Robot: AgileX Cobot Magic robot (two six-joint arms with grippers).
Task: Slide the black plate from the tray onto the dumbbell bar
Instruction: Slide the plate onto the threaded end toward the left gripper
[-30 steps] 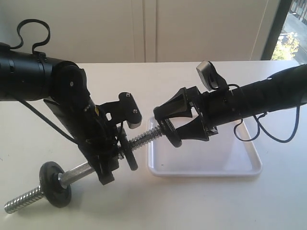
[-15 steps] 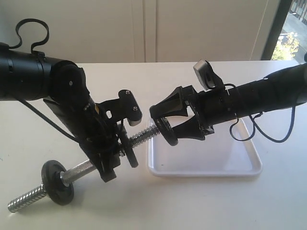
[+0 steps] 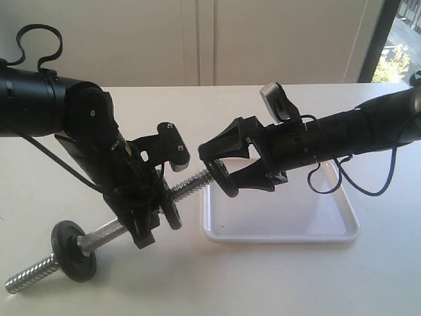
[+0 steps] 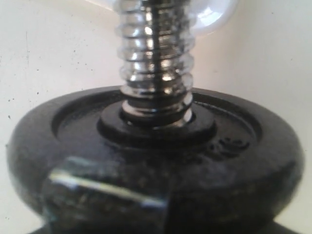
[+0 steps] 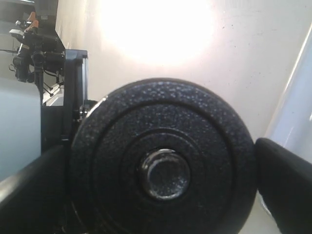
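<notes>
Three black discs sit along the dumbbell bar, which slants upward from the counter's near-left corner toward its middle. The black plate is the one at the raised end. The right wrist view shows the chrome tip filling its centre hole, so it is on the very start of the thread, up off the tray and about over the tray rim that faces the counter's left edge. The right gripper pinches this plate by its rim, one finger on either side, with the plate's face turned toward the wrist camera. The left gripper comes down from the counter's left edge with its jaws closed on the bar's smooth middle, holding it tilted. Just beside it on the raised side, a second disc is threaded on, and the left wrist view shows the spiral thread rising out of its hub. Bare thread shows between this disc and the black plate. A third disc sits lower down the bar toward the near-left corner, with the other threaded end sticking out beyond it. The white tray lies flat about midway back on the counter, right of the middle.
</notes>
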